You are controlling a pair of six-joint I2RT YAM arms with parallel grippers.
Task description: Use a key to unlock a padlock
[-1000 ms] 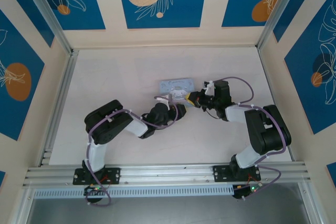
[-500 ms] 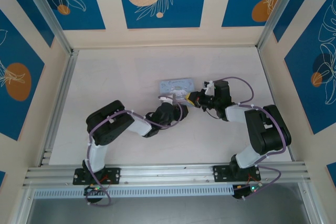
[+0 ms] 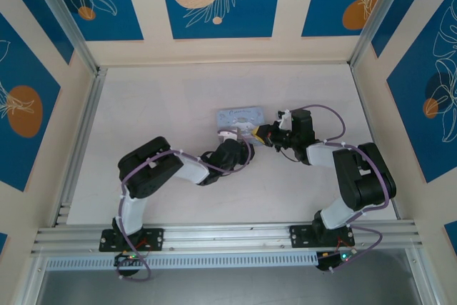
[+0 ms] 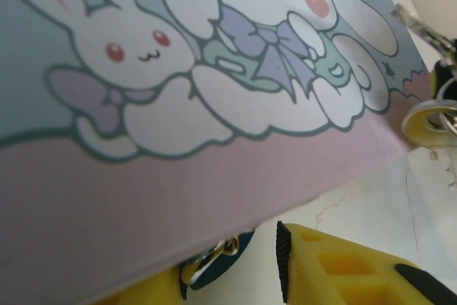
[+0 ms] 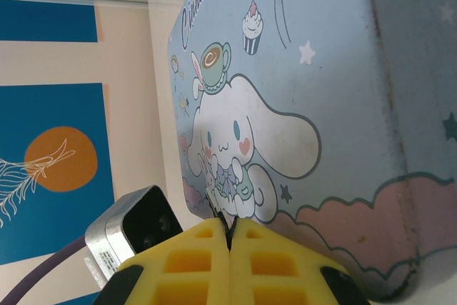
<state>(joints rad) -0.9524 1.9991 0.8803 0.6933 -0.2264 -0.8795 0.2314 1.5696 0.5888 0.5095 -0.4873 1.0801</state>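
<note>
1. Now, one pale blue tin (image 3: 240, 116) lies flat near the middle of the worktop (image 3: 157, 119), and two arms reach in to its near edge, one from each side.
2. The left tool (image 4: 230, 258) sits right at the tin's near edge. In the left wrist view its two yellow fingers (image 4: 343, 273) stand apart at the bottom.
3. One padlock (image 4: 211, 269), dark bluish with a small metal loop, sits in that gap. It lies against the left-hand finger, and a strip of worktop shows between it and the other finger.
4. I cannot tell whether the left tool is clamped on the padlock or merely around it.
5. The right tool's tip is over the tin's near right corner, pointing left.
6. In the right wrist view its two yellow fingers (image 5: 193, 255) are pressed together, seam to seam.
7. One thin dark sliver pokes out of that seam towards the tin. This looks like the key (image 5: 228, 219), pinched there, though it is too small to make out.
8. The two tools are near each other but apart.
</note>
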